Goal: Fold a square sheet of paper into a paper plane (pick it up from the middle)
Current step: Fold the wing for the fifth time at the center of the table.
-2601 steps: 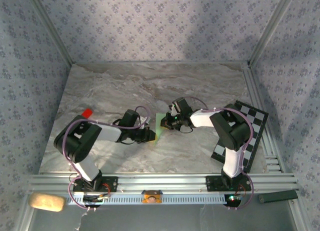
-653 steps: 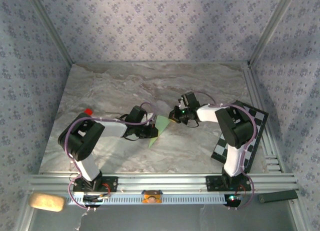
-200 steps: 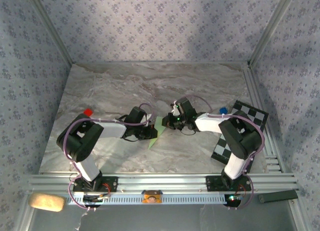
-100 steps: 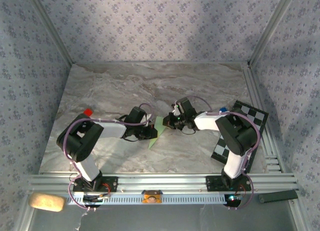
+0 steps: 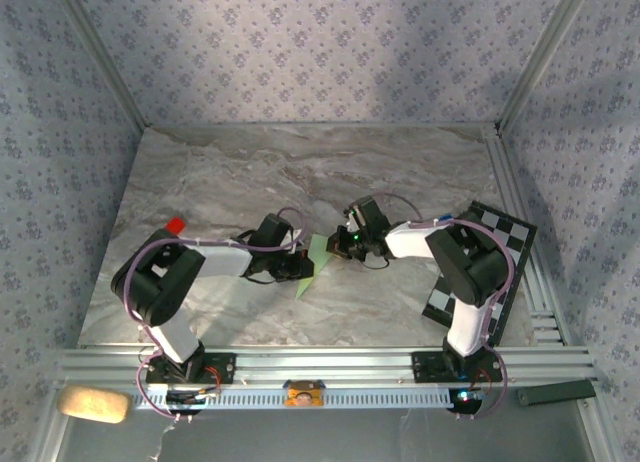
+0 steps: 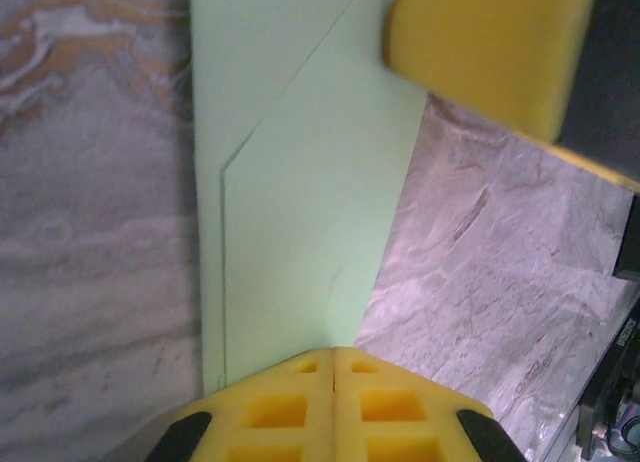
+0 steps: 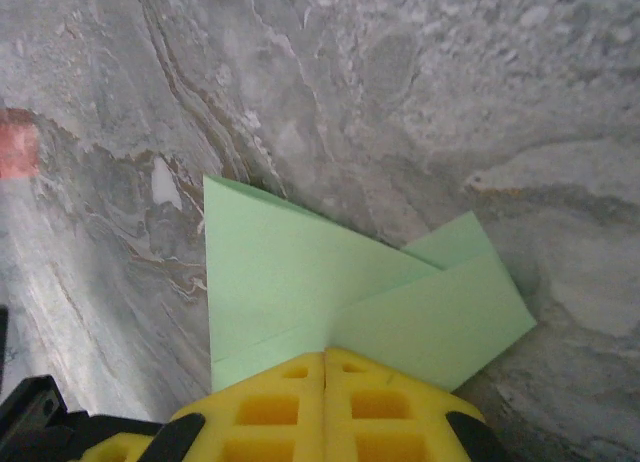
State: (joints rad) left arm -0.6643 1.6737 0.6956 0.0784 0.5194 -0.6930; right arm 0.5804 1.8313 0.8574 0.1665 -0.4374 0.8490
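Note:
The square sheet of paper (image 5: 311, 254) is folded into a narrow, pointed pale green shape lying flat on the marble table between the two arms. My left gripper (image 5: 297, 267) is shut, and its yellow tips (image 6: 333, 354) rest on the near end of the folded paper (image 6: 300, 182). My right gripper (image 5: 339, 244) is shut too, with its tips (image 7: 325, 354) down on the paper (image 7: 300, 272) where two overlapping flaps meet. One of its yellow fingers (image 6: 480, 52) reaches over the far corner in the left wrist view. I cannot tell whether either gripper pinches the paper or only presses on it.
A black-and-white checkered board (image 5: 497, 267) lies at the table's right edge under the right arm. A small red square (image 5: 175, 225) sits behind the left arm and shows again (image 7: 14, 147) in the right wrist view. The metal rail (image 5: 320, 367) runs along the near edge.
The right gripper has barely moved. The left gripper and the paper have stayed in place.

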